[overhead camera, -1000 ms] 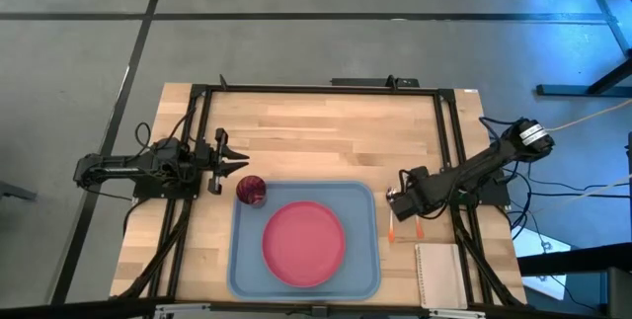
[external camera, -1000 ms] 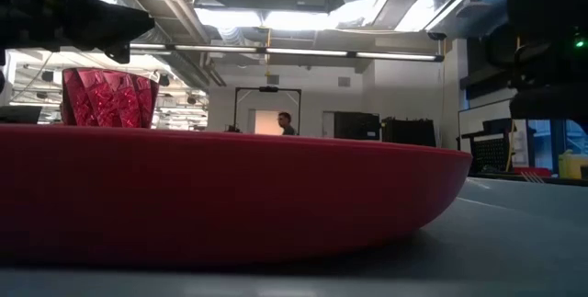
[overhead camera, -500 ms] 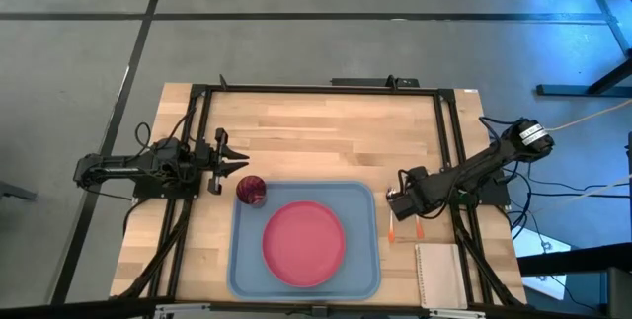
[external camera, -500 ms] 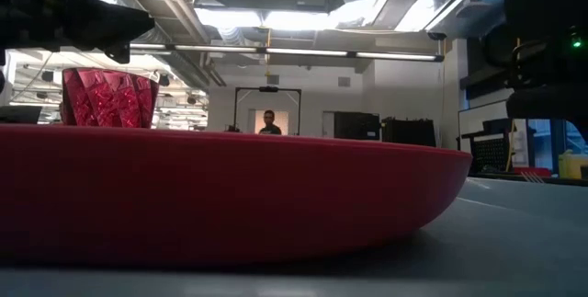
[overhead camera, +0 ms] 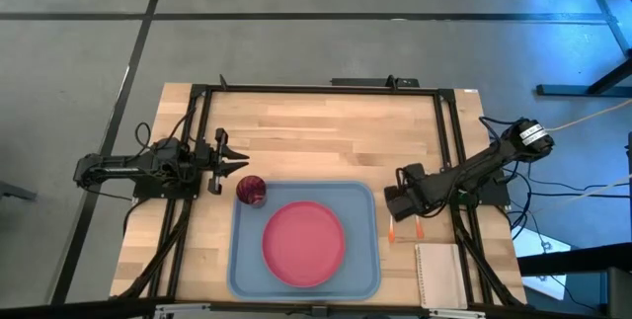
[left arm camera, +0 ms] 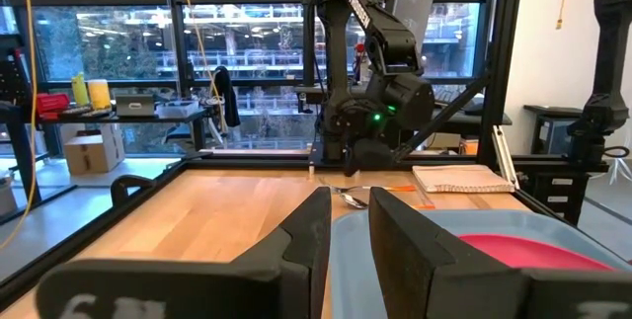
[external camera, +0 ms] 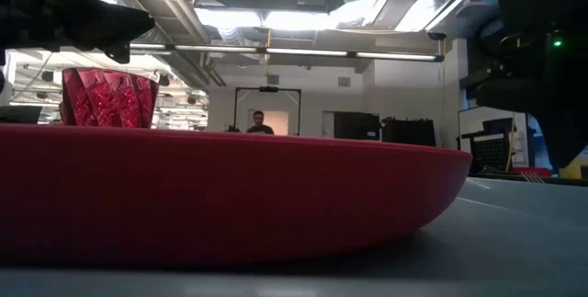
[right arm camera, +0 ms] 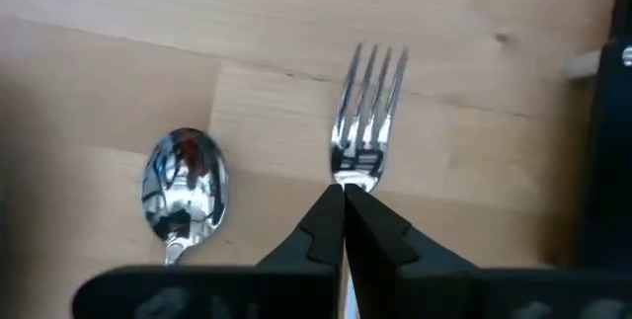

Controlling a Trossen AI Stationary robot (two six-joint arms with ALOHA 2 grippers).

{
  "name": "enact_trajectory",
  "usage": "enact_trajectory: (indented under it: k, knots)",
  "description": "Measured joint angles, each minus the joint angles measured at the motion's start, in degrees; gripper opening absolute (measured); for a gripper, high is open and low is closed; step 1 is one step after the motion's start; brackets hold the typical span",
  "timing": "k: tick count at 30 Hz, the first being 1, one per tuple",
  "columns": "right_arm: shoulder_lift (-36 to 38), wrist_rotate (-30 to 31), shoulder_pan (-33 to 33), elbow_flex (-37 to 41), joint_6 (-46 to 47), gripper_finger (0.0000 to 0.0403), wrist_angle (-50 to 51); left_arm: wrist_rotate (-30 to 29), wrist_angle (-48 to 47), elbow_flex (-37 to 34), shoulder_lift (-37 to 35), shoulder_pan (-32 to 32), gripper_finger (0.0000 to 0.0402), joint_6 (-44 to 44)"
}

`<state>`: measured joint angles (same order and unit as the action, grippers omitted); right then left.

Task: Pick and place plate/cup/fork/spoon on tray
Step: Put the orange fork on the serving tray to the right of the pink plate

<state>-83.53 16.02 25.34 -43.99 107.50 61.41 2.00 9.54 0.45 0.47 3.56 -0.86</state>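
Observation:
The pink-red plate (overhead camera: pixel 303 243) lies on the light blue tray (overhead camera: pixel 365 200). The dark red cup (overhead camera: pixel 251 191) stands upright in the tray's far left corner. The fork (right arm camera: pixel 368 112) and the spoon (right arm camera: pixel 185 189) lie side by side on the wood to the right of the tray, with their orange handles (overhead camera: pixel 393 230) toward the near edge. My right gripper (right arm camera: pixel 343 193) is shut, its tips over the fork's neck. My left gripper (overhead camera: pixel 237 159) is open and empty, just left of the cup. My right gripper points down, and its shut fingertips (right arm camera: pixel 326 215) meet at the fork's neck (right arm camera: pixel 355 173). The fingers hide the handle below them. I cannot tell whether they touch or hold the fork. The fork lies flat on the table, level with the spoon.
A white notepad (overhead camera: pixel 439 275) lies at the near right corner, close to the cutlery handles. A black frame (overhead camera: pixel 316 89) runs around the table top. Bare wood lies beyond the tray's far rim. A person stands far off in the room behind the table.
My right arm has shifted a little toward the table's left and far edge. The fork and spoon lie where they were.

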Motion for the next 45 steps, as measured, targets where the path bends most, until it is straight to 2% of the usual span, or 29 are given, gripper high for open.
enact_trajectory:
  k: [5,11,23,28,33,37,45]
  knots:
    - [0.0,-1.89,0.87,0.02,-0.02,0.0016,-0.69,0.0,0.0,0.0,0.0,0.02,0.0066,0.0]
    - [0.0,-0.29,3.1,0.02,0.28,0.0022,-2.06,0.01,-0.01,0.0,0.0,0.02,0.0066,0.0]
    - [0.0,-4.65,4.92,0.02,4.41,0.011,-3.31,0.0,0.0,0.0,0.0,0.02,0.0066,0.0]
    - [0.0,-11.38,5.3,0.04,10.72,0.0117,-1.27,0.02,-0.01,0.0,0.0,0.01,0.0066,0.0]
    - [0.07,-10.7,5.33,0.22,9.72,0.0118,-2.57,0.02,0.0,0.0,0.0,-0.01,0.0066,0.0]
    - [2.01,-10.7,4.88,2.95,8.97,0.0118,-5.12,0.02,-0.02,0.0,0.0,0.0,0.0066,0.0]
    - [10.51,-9.78,4.83,11.91,8.96,0.0118,-14.26,0.02,0.0,0.0,0.0,0.01,0.0066,0.0]
